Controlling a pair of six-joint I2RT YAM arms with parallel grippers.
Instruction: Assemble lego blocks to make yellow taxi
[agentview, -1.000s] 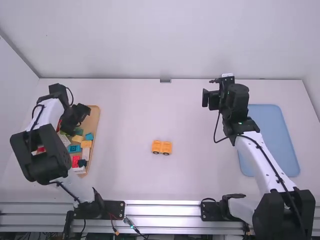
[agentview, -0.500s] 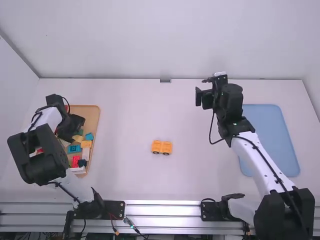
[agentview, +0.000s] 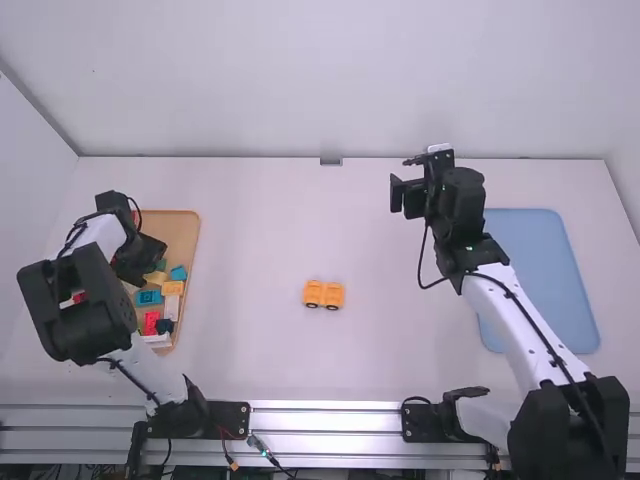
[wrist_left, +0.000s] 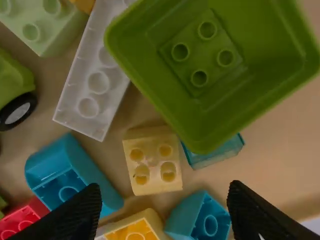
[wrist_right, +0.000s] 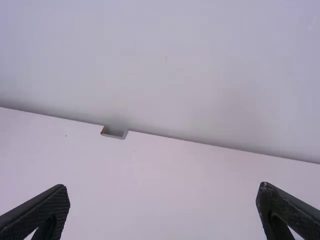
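The left arm bends out over the wooden tray (agentview: 186, 232), its hand (agentview: 140, 262) aimed down at the loose blocks, fingers spread wide and holding nothing. In the left wrist view, a pale yellow block (wrist_left: 153, 167) lies beyond the gap between the fingertips, beside a green box-shaped piece (wrist_left: 205, 65). The right arm stretches up past the blue mat (agentview: 545, 255); its hand (agentview: 403, 193) faces the back wall (agentview: 330, 80), fingers wide apart and empty. The orange-yellow wheeled build (agentview: 323, 294) stands on the worktop (agentview: 300, 360), between the arms, well apart from both hands.
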